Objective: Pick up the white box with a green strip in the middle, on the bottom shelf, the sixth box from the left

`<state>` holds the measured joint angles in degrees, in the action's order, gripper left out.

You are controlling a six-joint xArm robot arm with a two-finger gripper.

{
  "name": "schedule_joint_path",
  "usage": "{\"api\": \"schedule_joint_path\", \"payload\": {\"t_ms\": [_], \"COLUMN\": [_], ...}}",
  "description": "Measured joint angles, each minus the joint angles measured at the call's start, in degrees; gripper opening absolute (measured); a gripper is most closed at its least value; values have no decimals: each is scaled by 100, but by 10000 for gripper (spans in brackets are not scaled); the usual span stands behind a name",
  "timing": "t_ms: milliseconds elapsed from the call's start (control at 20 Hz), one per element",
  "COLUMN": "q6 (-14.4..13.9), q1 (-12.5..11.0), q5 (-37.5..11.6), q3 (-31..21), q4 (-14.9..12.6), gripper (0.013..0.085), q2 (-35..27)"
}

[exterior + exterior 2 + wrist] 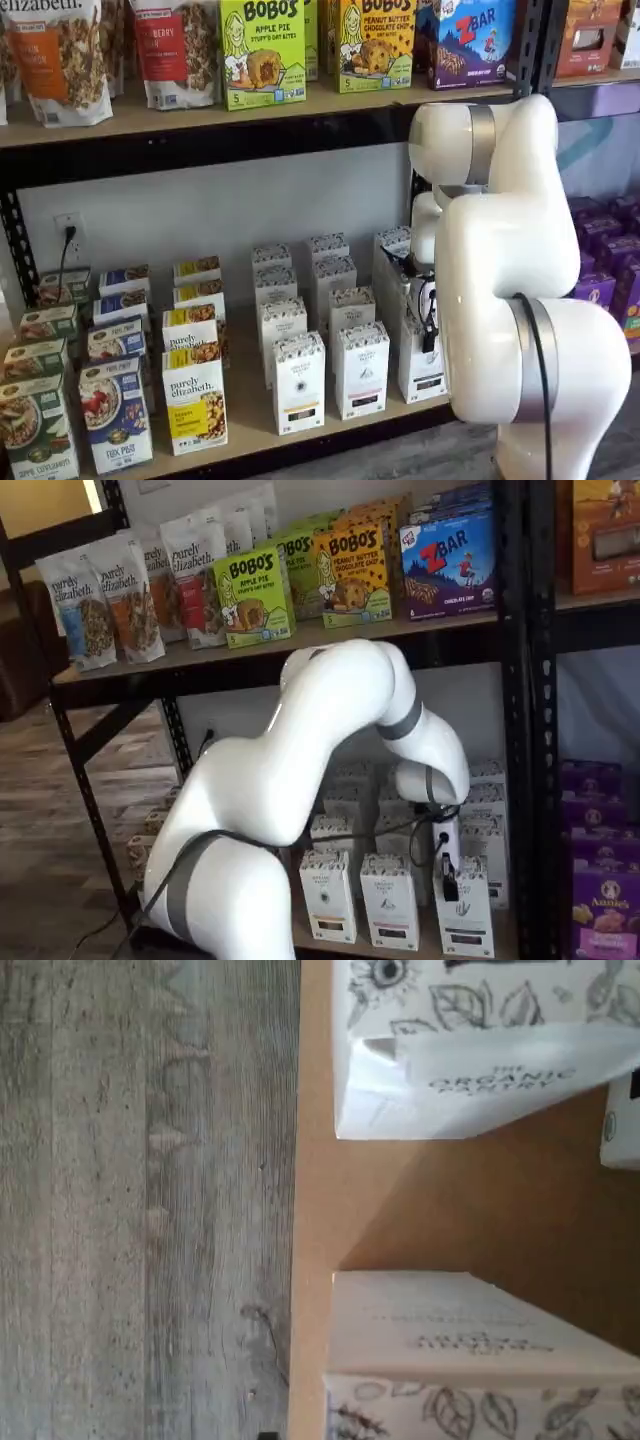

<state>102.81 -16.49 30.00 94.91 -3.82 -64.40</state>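
Observation:
The white box (420, 372) stands at the right end of the front row on the bottom shelf (250, 420). Its right side is hidden by my arm. It also shows in a shelf view (463, 915). My gripper (428, 318) hangs right at the box's top. In a shelf view (449, 878) one black finger lies against the upper front of the box. No gap between the fingers shows, so I cannot tell whether it is open or shut. In the wrist view two alike white cartons (470, 1050) (470, 1360) stand apart on the tan board (480, 1210).
Two alike white cartons (300, 385) (361, 368) stand left of the target, with more rows behind. A purely elizabeth box (195, 400) stands further left. A black upright (515, 730) and purple-lined shelves (600, 280) are on the right. Grey wood floor (150, 1200) lies in front.

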Motion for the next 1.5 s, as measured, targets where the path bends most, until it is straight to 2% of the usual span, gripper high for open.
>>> {"api": "schedule_joint_path", "payload": {"t_ms": [50, 150, 200, 350, 400, 450, 1000, 1050, 1200, 1250, 1400, 1450, 1500], "q6": [7, 42, 70, 125, 130, 132, 149, 126, 80, 74, 78, 91, 117], "q1": [0, 0, 0, -4, -5, -5, -16, -16, -14, -13, -13, -13, -13], "q5": [-24, -24, -32, -51, -37, -18, -40, -28, 15, 21, 37, 34, -15], "q3": [-15, -28, -38, -64, -64, -64, -143, -152, -163, -172, -205, -219, -253], "q4": [8, 47, 78, 139, 145, 146, 154, 128, 79, 72, 76, 91, 119], "gripper": [850, 770, 770, 690, 690, 650, 650, 610, 570, 530, 490, 450, 450], "q2": [0, 0, 2, 18, 22, 30, 107, 117, 137, 145, 175, 185, 200]}}
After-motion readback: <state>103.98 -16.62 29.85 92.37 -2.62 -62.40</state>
